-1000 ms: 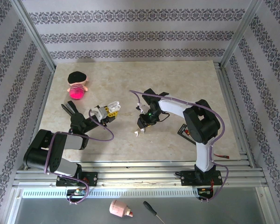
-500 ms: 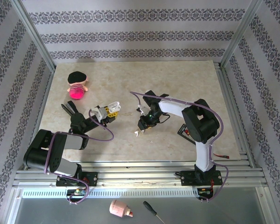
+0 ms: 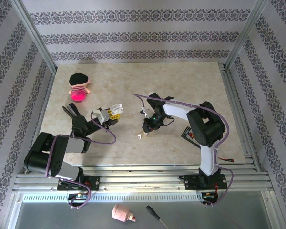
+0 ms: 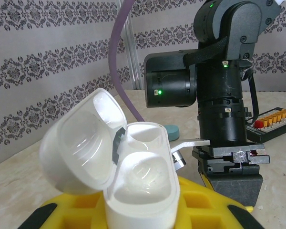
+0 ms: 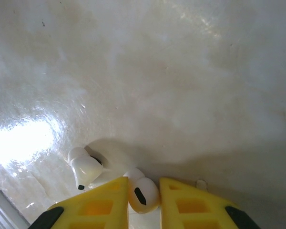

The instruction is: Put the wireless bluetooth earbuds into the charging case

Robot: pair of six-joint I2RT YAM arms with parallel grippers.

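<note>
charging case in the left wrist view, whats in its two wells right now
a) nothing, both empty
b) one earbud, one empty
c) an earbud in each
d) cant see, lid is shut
a: the charging case stands open with its lid tipped back and both wells bare, while one earbud sits between the right gripper fingertips on the table and a second earbud lies beside it.

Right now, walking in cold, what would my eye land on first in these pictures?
Probably the open white charging case, lid flipped back, held up in the left pincer, left of centre. Next, a white earbud pinched in the right pincer down on the marble table, with a second earbud lying just beside it. A pink doll in a black cap lies at the table's far left.
</note>
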